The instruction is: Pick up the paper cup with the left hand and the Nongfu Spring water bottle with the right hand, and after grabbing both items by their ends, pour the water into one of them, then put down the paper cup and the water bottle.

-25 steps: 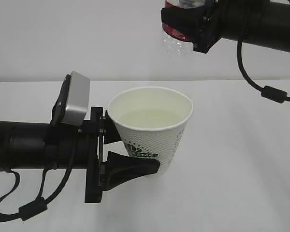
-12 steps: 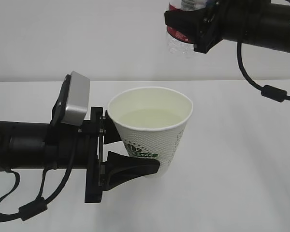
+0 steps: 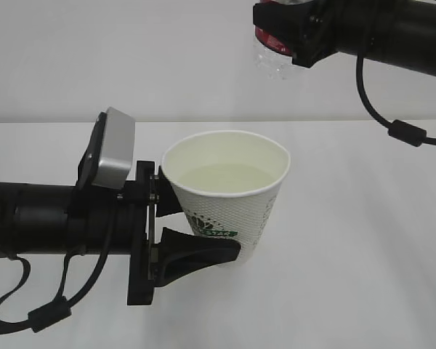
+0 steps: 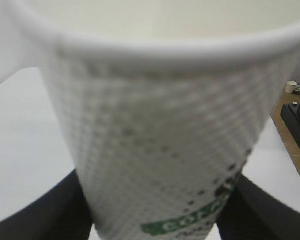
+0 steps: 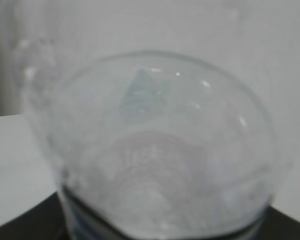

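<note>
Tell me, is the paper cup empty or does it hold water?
It holds water: the paper cup, upright in the left gripper, shows a pale liquid surface below its rim.

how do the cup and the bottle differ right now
The cup is opaque white paper with a green logo; the bottle is clear plastic with a red label. The cup sits low over the table, upright and in full view; the bottle is high at the top edge, mostly hidden. The cup holds water; what is in the bottle cannot be seen. Both are clamped in black jaws.
</note>
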You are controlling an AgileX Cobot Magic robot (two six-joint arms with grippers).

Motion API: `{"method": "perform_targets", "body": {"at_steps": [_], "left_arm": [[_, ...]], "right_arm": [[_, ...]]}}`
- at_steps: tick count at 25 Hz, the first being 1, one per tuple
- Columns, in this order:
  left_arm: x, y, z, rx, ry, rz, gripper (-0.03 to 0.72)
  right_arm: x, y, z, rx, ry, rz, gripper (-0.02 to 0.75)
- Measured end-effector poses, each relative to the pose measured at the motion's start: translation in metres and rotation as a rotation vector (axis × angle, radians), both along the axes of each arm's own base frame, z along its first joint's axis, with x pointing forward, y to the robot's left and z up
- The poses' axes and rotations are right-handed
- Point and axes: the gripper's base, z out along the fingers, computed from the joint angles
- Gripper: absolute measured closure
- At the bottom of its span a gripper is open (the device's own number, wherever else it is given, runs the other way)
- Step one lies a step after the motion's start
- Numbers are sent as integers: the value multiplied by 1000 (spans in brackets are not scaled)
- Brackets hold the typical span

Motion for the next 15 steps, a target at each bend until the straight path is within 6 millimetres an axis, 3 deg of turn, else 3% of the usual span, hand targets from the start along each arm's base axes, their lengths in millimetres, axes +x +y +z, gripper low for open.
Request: {"method": "perform_targets", "body": {"at_steps": [15], "left_arm": [[0, 0, 0, 0, 0, 0, 196]], "right_arm": [[10, -25, -4, -16, 41, -125, 337]]}}
